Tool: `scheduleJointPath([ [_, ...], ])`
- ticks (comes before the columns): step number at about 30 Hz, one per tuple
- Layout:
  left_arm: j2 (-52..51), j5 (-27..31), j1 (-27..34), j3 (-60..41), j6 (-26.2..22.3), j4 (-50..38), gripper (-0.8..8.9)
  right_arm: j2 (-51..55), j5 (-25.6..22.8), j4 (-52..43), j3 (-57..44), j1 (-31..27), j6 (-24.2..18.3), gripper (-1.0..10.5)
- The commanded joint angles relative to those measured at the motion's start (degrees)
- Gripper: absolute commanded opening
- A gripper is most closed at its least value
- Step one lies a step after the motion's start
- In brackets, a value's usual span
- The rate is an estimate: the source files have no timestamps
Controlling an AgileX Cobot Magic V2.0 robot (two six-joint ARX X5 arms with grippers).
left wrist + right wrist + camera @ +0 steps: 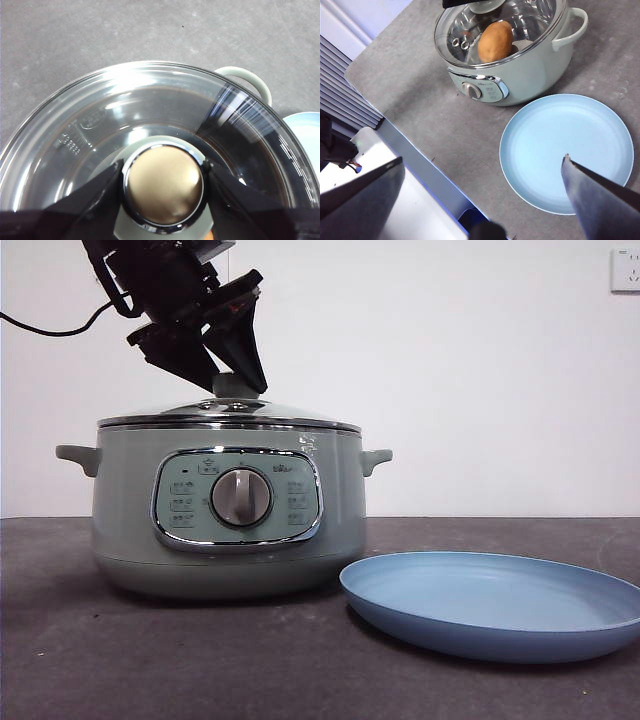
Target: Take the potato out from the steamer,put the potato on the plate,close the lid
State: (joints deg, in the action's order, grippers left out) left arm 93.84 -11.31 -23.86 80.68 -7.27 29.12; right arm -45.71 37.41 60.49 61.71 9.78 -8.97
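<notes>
Left tool (162,187) jaws flanking knob (163,185) (touching), glass lid (150,110) beneath

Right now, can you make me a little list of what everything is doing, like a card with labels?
lid: on the steamer
left gripper: jaws either side of the lid's knob, whether clamped cannot be told
potato: inside the steamer, seen through the glass
plate: on the table beside the steamer, nothing on it
right gripper: open, waiting above the plate
task: potato not yet taken out

The left claw (228,358) has matte black, wedge-shaped jaws, with a black cable (55,328) trailing behind.
</notes>
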Motion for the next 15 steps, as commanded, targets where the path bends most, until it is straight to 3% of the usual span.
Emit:
scheduleJointPath([
  [1, -0.17, -0.79, -0.17, 0.42, 0.17, -0.17, -0.08, -0.04, -0.02, -0.31, 0.17, 0.11, 0.61, 6.0],
  [15, -7.28, -0.66, 0.81, 6.56, 1.31, 3.61, -0.08, -2.64, 0.02, -5.88, 0.20, 0.63, 5.84, 6.0],
])
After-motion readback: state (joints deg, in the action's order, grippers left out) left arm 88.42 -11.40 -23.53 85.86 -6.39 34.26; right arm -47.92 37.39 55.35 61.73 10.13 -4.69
